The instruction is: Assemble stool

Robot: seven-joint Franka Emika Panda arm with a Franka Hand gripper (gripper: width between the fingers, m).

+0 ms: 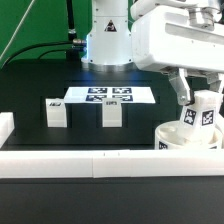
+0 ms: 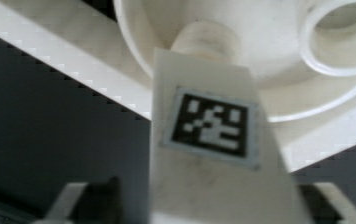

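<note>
The two-finger gripper (image 2: pixel 201 198) is closed on the chunky white plastic leg (image 2: pixel 207 125), upright in the round white seat (image 1: pixel 172 138).

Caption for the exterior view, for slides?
Gripper, jaws closed, grips a chunky white plastic leg standing on the round white disc seat; two more legs stand apart.

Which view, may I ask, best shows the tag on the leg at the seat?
The wrist view: the tag on the leg is large and clear. The exterior view shows it small and blurry, above the seat.
</note>
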